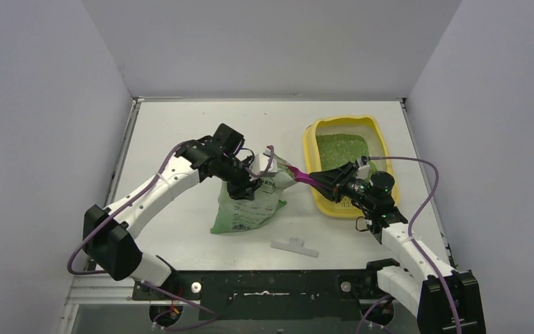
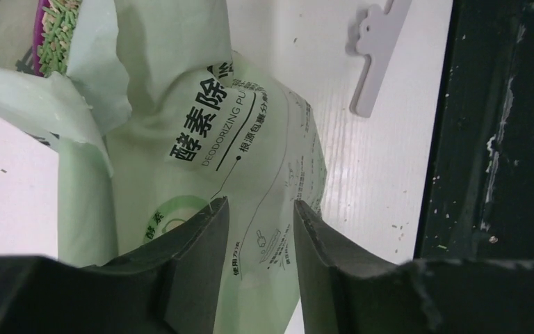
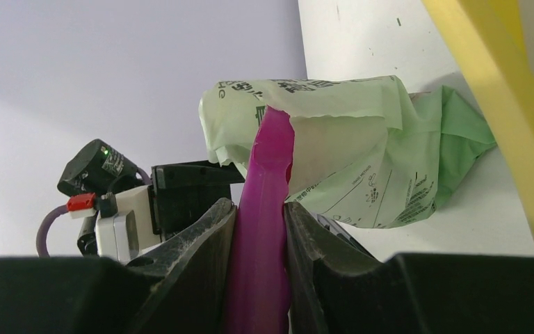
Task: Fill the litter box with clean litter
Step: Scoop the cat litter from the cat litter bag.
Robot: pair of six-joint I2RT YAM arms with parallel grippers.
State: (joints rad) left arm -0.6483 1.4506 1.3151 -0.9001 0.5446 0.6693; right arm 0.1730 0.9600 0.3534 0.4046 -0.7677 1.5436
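Overhead, the yellow litter box [image 1: 310, 149] sits on the right side of the table [image 1: 181, 139] with clean litter [image 1: 344, 149] spread inside, while the right gripper [image 1: 323, 179] beside it clamps a magenta scoop [image 1: 300, 175] whose far end reaches into the green bag [image 1: 250, 209]. From the left wrist, the left gripper [image 2: 259, 209] has its jaws parted just over the bag's printed face. From the right wrist, both fingers [image 3: 208, 229] press against the scoop's handle.

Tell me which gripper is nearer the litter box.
Right. The right gripper, shut on the scoop, sits by the litter box's left rim. The left gripper is farther left, at the bag, apart from the box.
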